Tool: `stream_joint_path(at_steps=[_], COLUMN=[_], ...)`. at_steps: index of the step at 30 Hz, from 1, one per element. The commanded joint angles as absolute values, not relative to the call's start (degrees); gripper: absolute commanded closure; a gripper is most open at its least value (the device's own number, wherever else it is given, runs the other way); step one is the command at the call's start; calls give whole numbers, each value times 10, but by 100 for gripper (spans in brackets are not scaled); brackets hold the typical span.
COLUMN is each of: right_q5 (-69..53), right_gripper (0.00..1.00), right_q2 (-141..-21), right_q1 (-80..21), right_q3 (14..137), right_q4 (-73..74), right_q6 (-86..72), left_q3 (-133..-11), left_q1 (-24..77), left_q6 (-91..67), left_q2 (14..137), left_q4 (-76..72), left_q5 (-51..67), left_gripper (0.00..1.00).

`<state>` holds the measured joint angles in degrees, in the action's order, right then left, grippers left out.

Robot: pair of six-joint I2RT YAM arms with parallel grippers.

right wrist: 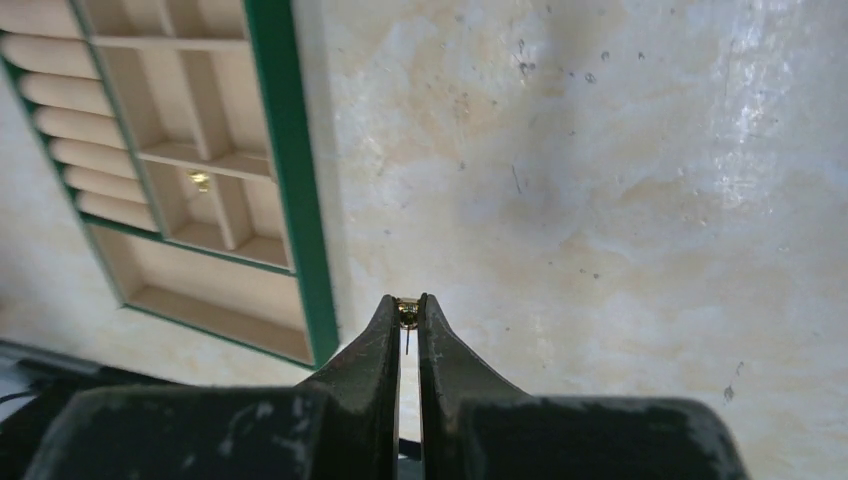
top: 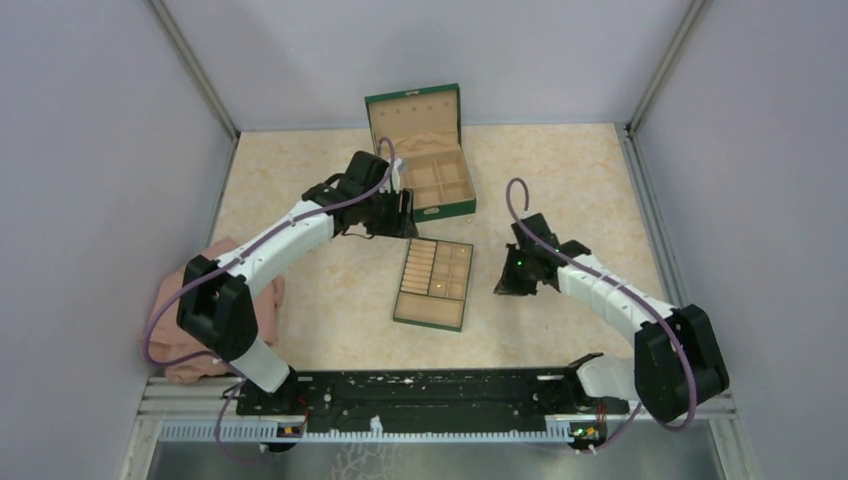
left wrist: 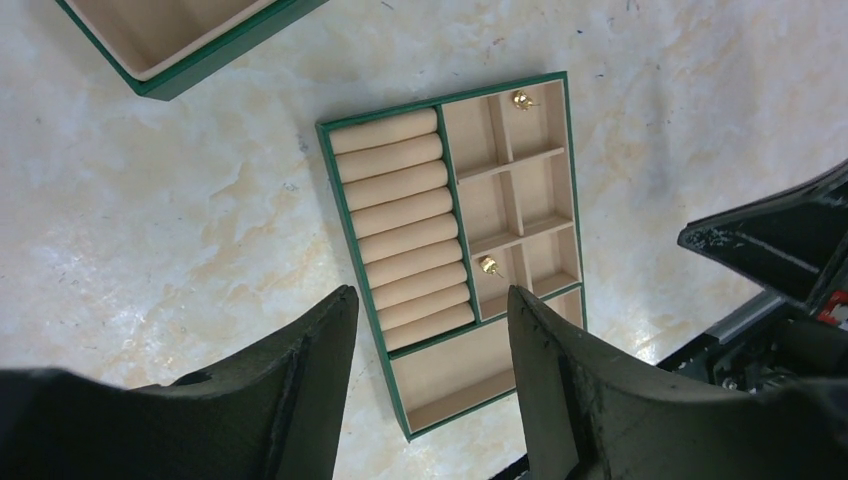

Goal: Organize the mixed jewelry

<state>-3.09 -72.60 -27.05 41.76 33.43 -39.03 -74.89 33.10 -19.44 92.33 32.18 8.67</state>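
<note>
My right gripper point(right wrist: 407, 300) is shut on a tiny gold stud earring point(right wrist: 407, 314), its pin hanging between the fingers, just above the marble table to the right of the flat divided tray point(right wrist: 290, 180). In the top view it point(top: 508, 286) hovers right of the tray point(top: 455, 262). My left gripper point(left wrist: 430, 295) is open and empty above the tray's point(left wrist: 347, 225) far end. Two gold pieces of the mixed jewelry lie in small tray compartments, one at the far corner point(left wrist: 520, 99), one near the ring rolls point(left wrist: 488, 265). The second also shows in the right wrist view point(right wrist: 200, 180).
The green box point(top: 445, 210) with beige compartments stands open behind the tray, its lid upright, right beside my left wrist. A pink cloth point(top: 185, 310) lies at the left edge by the left arm. Grey walls close in three sides.
</note>
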Motion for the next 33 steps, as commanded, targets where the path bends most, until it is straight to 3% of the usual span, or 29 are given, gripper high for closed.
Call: stream_joint_path(at_steps=[1, 9, 20, 31, 33], right_q5=[-204, -473, -601, -634, -629], right_gripper=[99, 97, 95, 94, 94], right_q2=[-680, -642, -656, -781, -791], right_q1=[-184, -68, -42, -42, -42], right_q3=[429, 377, 314, 250, 249], right_q4=[267, 74, -267, -973, -987], right_q6=[-363, -457, -670, -1123, -1126], left_q3=[-762, -788, -820, -802, -800], left_q1=[312, 272, 238, 237, 237], left_q6=[-178, -154, -112, -121, -120], left_q2=[904, 887, 873, 860, 861], left_q4=[316, 344, 385, 371, 370], left_q5=[150, 208, 234, 251, 252], left_gripper=[36, 36, 36, 35, 35])
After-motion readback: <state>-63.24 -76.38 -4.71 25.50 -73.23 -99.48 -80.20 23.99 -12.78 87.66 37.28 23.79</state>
